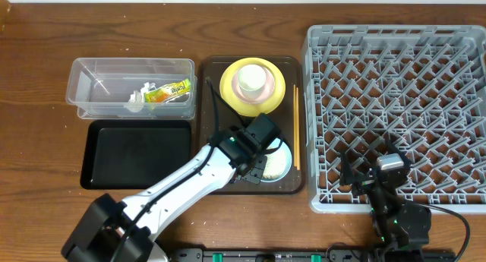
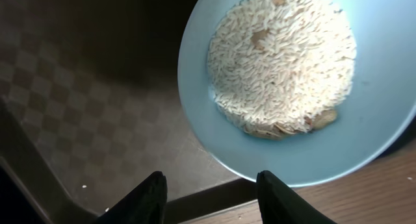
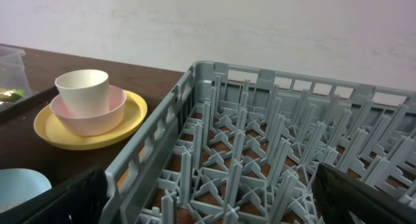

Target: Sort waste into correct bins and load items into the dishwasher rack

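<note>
While the left gripper [image 2: 211,191] is held apart and empty, the light blue bowl [image 2: 383,120] of rice [image 2: 279,55] is seen just ahead; the right gripper [image 3: 214,198] is spread wide.

The light blue bowl [image 2: 383,126], holding white rice [image 2: 279,55], is sitting at the tray's [image 1: 287,64] near-right corner, chopsticks [image 1: 295,129] lying along its right edge.

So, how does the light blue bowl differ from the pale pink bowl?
The light blue bowl holds white rice; the pale pink bowl holds a small white cup. The pale pink bowl sits on the yellow plate; the light blue bowl lies directly on the brown tray. Both are round and stand on that tray.
</note>
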